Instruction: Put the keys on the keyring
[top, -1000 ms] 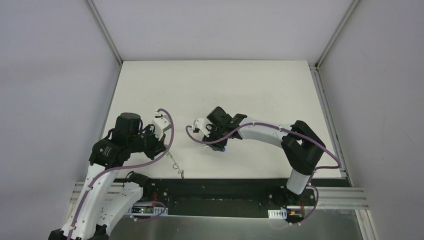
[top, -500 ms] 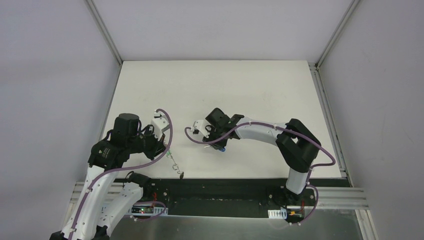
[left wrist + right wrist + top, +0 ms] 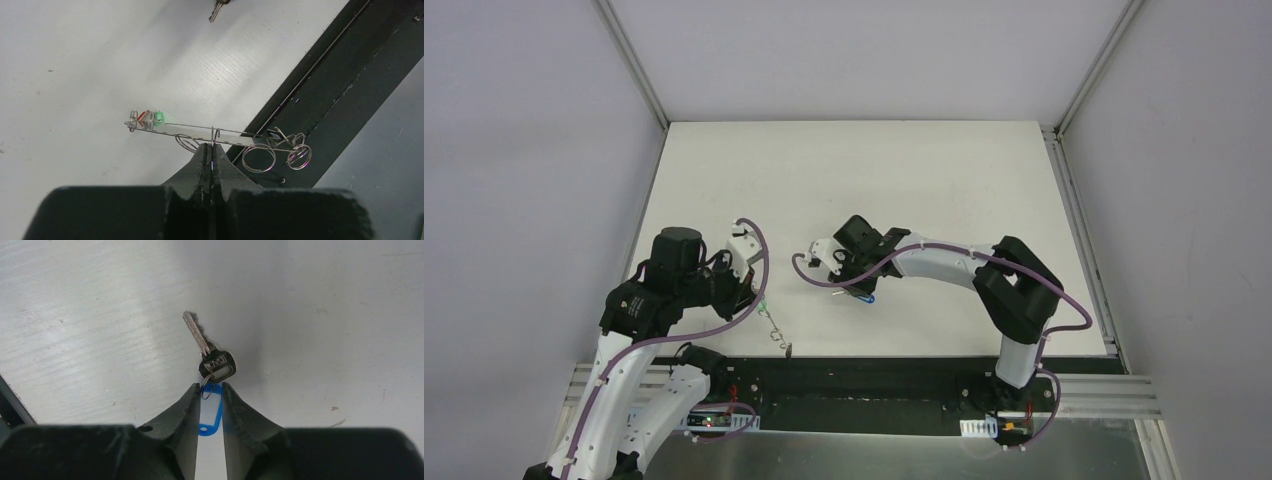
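Currently in hand: the pick-up of a loose key (image 3: 206, 347), judged from the right gripper (image 3: 209, 390) set over its blue tag (image 3: 210, 415); no threading is begun.
Left gripper (image 3: 211, 150): closed tight on the wire of the keyring (image 3: 240, 135), which is held edge-on above the table (image 3: 75, 60) near its front edge.
Keyring load: a red tag (image 3: 144, 115) and a green tag (image 3: 159, 117) are seen at one end, and small split rings (image 3: 258, 156) at the other.
Right gripper state: narrow, with the fingers flanking the blue tag; whether the tag is actually pinched cannot be told.
Key position: it is laid flat on the table just ahead of the right fingertips, well apart from the keyring.
Next move, as judged: a firm pinch on the tag is required, then a lift and a carry across to the held ring, with the key's small ring lined up on the wire.
Writing: a stamped mark is seen on the key's head but is too small to be read; the blue tag is blank where visible.
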Available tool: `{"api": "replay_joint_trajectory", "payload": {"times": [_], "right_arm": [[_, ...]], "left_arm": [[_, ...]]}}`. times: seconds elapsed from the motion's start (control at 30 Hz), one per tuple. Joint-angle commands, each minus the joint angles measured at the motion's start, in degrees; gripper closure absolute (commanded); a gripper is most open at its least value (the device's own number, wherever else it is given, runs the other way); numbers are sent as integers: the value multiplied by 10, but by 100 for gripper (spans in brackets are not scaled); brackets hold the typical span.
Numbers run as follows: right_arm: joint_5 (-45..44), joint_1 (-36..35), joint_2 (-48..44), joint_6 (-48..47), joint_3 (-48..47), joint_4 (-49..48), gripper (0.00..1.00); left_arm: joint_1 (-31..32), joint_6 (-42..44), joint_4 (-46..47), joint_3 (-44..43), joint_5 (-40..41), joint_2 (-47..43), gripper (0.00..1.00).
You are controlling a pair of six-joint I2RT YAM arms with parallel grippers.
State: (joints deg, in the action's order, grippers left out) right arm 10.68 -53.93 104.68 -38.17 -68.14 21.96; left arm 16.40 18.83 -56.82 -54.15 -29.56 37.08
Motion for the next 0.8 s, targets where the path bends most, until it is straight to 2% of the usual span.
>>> {"api": "replay_joint_trajectory", "payload": {"times": [0.0,0.53,0.77], "right_arm": [[-7,-2,6,-6,-19,1,77],[2,2,-7,-2,-16,0,100],[56,24,-63,11,-12,0,100]], "left_arm": [[-5,-4,15,-7,-18,-3,100],[-5,-3,18,-8,-22,1,100],[-5,4,11,-15,-30,16,100]]}}
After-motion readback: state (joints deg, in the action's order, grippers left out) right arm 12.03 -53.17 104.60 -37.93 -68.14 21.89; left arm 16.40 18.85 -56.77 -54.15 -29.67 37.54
